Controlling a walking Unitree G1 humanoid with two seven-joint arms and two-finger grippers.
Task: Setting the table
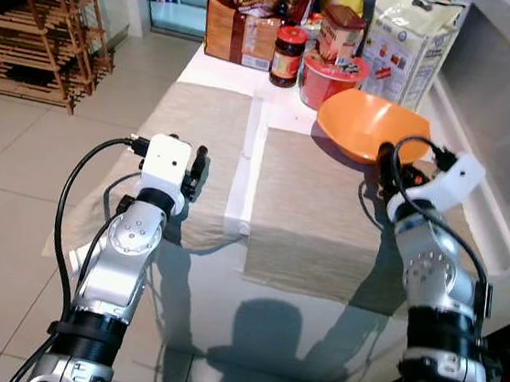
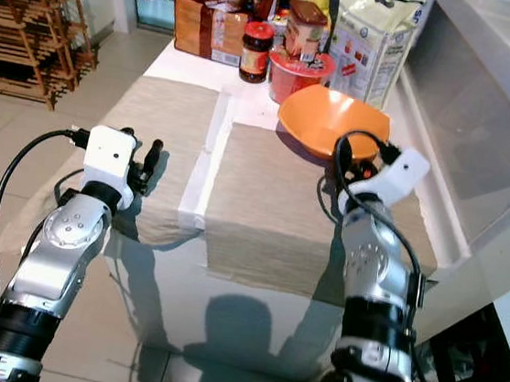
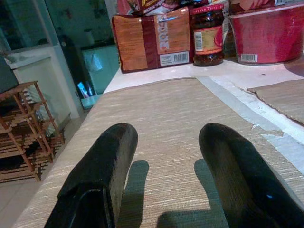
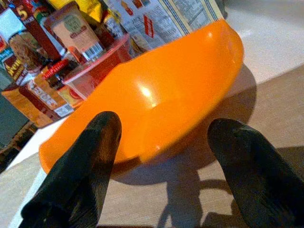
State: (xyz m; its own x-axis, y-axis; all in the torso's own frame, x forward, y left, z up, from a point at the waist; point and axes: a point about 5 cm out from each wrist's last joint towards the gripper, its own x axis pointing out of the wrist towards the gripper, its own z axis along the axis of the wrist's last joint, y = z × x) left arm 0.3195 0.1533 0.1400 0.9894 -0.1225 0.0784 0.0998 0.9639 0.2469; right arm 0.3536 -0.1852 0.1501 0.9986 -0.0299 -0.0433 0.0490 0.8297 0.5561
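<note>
The right end effector (image 4: 161,190) hovers low over the table (image 1: 273,110), just in front of the orange bowl (image 1: 366,125), with its two black fingers (image 4: 80,175) spread wide apart and nothing between them. In the right wrist view the bowl's near rim sits between the two fingertips but is not touched by either. The bowl rests at the far edge of the right placemat (image 1: 318,207), tilted so its open side faces the robot.

The left end effector (image 1: 194,173) is held over the left placemat (image 1: 201,139), well to the left of the bowl, its fingers (image 3: 99,175) likewise parted and empty, casting shadows on the woven cloth beneath.

The two beige placemats lie side by side on the white table, a strip of bare tabletop showing between them. Just behind the bowl stands a red tub (image 1: 328,79), with a dark jar with a red lid (image 1: 288,56) beside that, to the bowl's left. Further left of the jar is a brown-orange packet (image 1: 239,32). To the right of the tub, behind the bowl, stands a large white bag with printed labels (image 1: 405,42). Far to the left of the bowl, on the tiled floor (image 1: 17,173), is a wooden rack (image 1: 43,29).
</note>
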